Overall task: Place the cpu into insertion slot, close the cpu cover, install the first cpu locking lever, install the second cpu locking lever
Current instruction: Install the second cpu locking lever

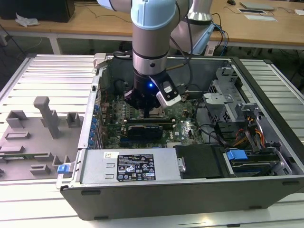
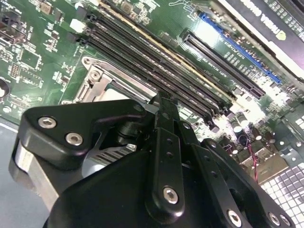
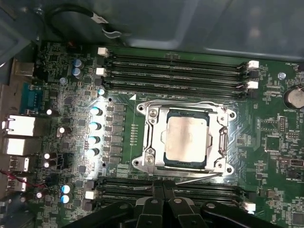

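Note:
In the first wrist view the cpu (image 3: 186, 137), a pale silver square, lies in the insertion slot (image 3: 209, 142), whose dark rim shows around it. The silvery cpu cover (image 3: 153, 130) lies flat over the chip's edges. One thin locking lever (image 3: 180, 102) runs along the side by the memory slots. The other lever (image 3: 199, 178) runs slanted along the opposite side, right at my fingertips. My gripper (image 3: 164, 186) is shut, fingers together with nothing seen between them. The exterior view has the gripper (image 1: 151, 113) low over the motherboard. The second wrist view shows the gripper (image 2: 164, 102) over a cover corner (image 2: 97, 83).
Black memory slots (image 3: 175, 71) flank the socket on two sides. A graphics card (image 1: 149, 128) sits near the gripper, with a power supply (image 1: 128, 166) in front and a drive cage with cables (image 1: 237, 123) at the exterior view's right. A grey fixture (image 1: 45, 118) stands outside the case.

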